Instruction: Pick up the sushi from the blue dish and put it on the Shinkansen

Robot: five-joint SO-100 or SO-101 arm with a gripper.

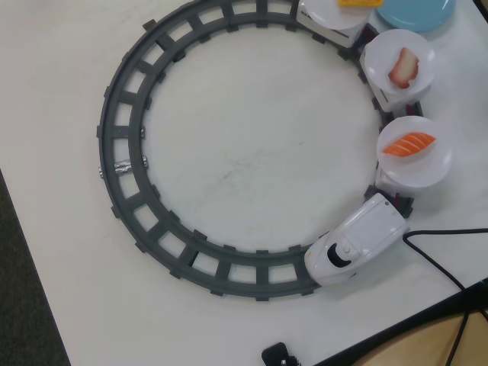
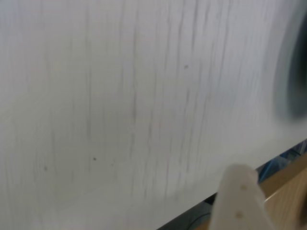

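Note:
In the overhead view the orange striped sushi (image 1: 409, 144) lies on a round white plate (image 1: 415, 169) on the car just behind the Shinkansen's white nose (image 1: 356, 248). The blue dish (image 1: 415, 11) shows partly at the top right edge; its visible part is bare. The arm is not in the overhead view. In the wrist view only one white finger (image 2: 238, 199) shows, at the bottom right above the blurred white table. The other finger is out of view, and nothing shows in its grip.
The grey circular track (image 1: 122, 168) rings the table's middle. Other train plates carry a red-and-white piece (image 1: 404, 67) and a yellow piece (image 1: 358, 2). A black cable (image 1: 442, 259) runs at the right. The table edge runs diagonally at the left and bottom right.

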